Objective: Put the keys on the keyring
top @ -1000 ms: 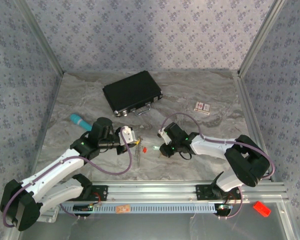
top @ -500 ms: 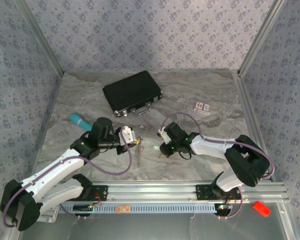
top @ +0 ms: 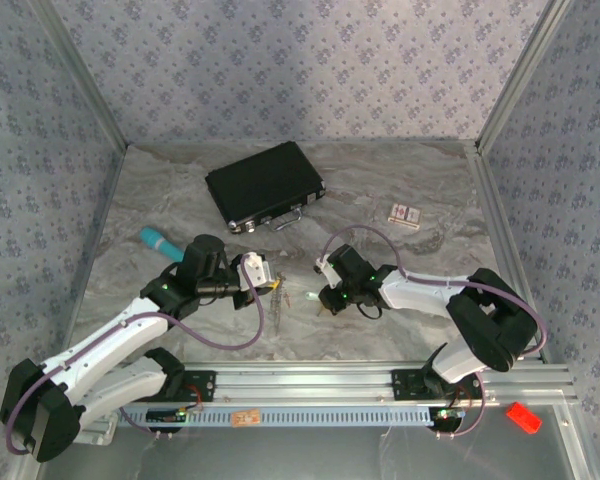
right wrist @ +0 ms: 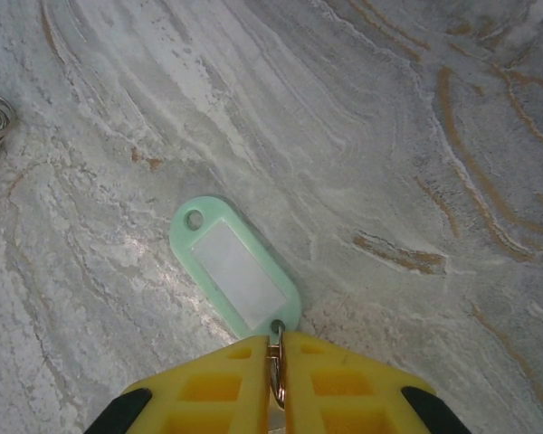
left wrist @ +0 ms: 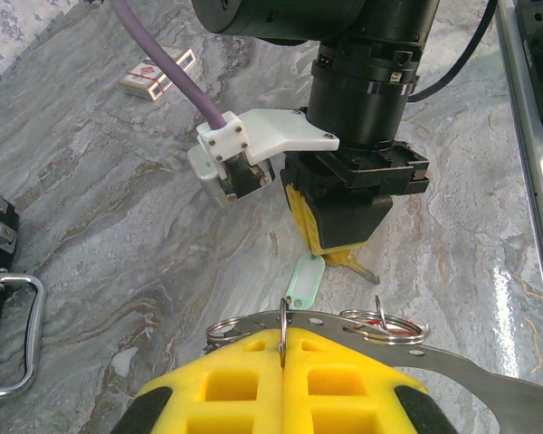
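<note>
Pinching pale-green key [right wrist: 235,271] at near end: right claw [right wrist: 278,344].

A black case [top: 266,186] lies at the back, a teal stick [top: 160,243] left, a small box [top: 406,214] right

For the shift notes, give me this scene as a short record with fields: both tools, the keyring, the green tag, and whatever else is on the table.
left tool: shut on the keyring, held off the table
right tool: closed on the small ring of the pale green key tag
key tag: lying on the table, between the two tools
task status: tag not yet on the keyring
other items: black case, teal stick, small card box
</note>
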Available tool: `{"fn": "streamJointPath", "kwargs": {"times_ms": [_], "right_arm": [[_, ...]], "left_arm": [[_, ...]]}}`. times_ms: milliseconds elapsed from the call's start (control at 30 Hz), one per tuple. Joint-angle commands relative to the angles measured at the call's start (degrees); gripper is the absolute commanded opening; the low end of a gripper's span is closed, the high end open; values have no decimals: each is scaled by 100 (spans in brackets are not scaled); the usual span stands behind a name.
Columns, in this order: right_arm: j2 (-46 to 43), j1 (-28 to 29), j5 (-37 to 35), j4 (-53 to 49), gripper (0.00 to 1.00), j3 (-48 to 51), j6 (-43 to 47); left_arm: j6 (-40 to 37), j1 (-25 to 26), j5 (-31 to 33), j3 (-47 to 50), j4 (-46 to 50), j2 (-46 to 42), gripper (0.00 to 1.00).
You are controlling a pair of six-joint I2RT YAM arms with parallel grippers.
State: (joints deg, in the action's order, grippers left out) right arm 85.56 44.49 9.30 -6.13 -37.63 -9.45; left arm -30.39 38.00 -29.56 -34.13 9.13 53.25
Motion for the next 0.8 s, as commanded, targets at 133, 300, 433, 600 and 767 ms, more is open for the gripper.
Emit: {"fn": "streamJointPath", "kwargs": {"times_ms": [133,300,433,600,767], "right_arm": [[81,-23,89,-36,11,-10,-39],[101,-17,131,-50,9,-30,-30],[111,-21,142,-55,8,-33,-24],[35,-16,145,-66,0,-36,9],[-482,28,-28,-131,0,-6,251]], "left_arm": [[-46,37,-92,74,140,-84,0],[-41,39,-95,75,141,-85,0],[-44,38,-96,64,141,-87,0],[-48,39,-87,55,151,-94,0],[88,35,6,8,142,-160,0]]}}
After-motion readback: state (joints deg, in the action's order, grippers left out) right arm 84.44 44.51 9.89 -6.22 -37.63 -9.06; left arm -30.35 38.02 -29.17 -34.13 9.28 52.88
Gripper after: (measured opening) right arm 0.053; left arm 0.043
